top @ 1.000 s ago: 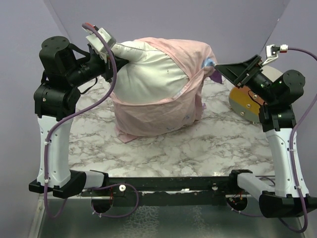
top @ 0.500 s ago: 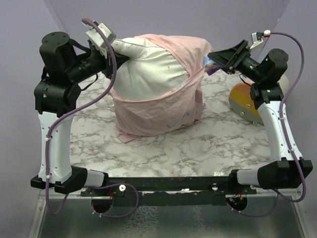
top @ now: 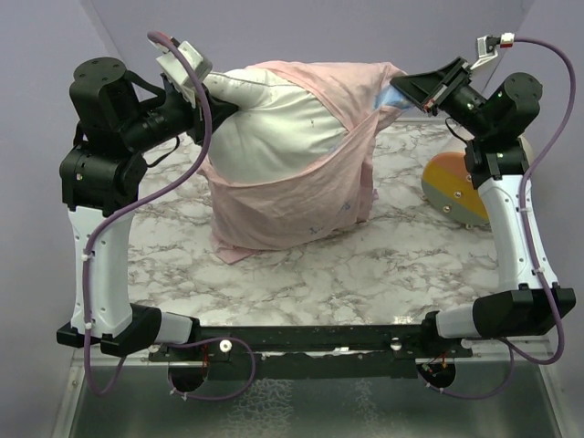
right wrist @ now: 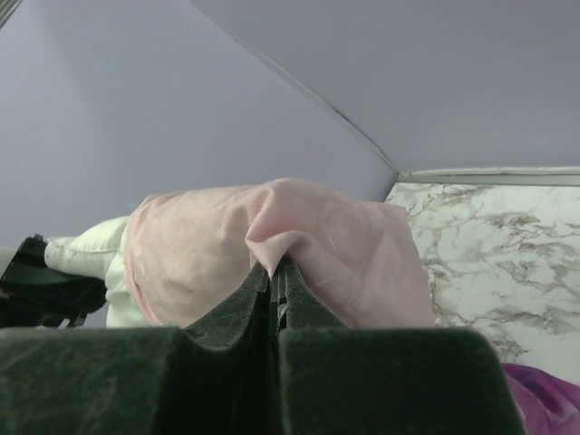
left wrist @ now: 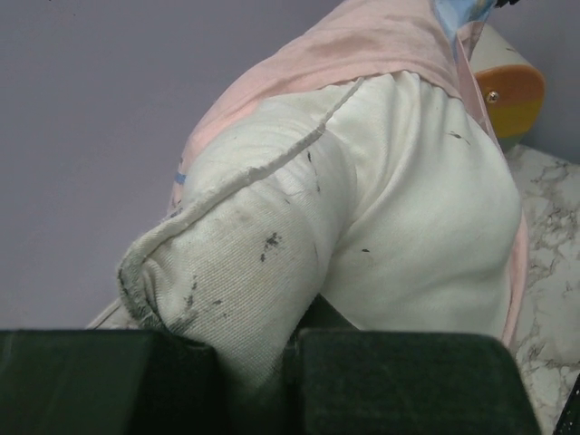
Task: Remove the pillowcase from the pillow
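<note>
The white pillow (top: 274, 123) stands on end at the back of the marble table, its upper left part bare. The pale pink pillowcase (top: 301, 196), inside out, wraps its right side and bottom. My left gripper (top: 214, 105) is shut on the pillow's bare top left corner; in the left wrist view that grubby corner (left wrist: 227, 272) is pinched between the jaws of the left gripper (left wrist: 258, 340). My right gripper (top: 401, 87) is shut on a fold of the pillowcase (right wrist: 344, 245) at its upper right; in the right wrist view the right gripper (right wrist: 275, 267) has pink cloth bunched at its tips.
A cream-and-orange cylinder (top: 452, 187) lies on the marble table (top: 365, 265) under the right arm. Purple walls close the back and sides. A bit of purple printed cloth (right wrist: 544, 399) shows low in the right wrist view.
My right gripper rose, reached back onto the pillowcase's upper right corner and shut on a fold of it. The left gripper kept its hold on the pillow's corner.
</note>
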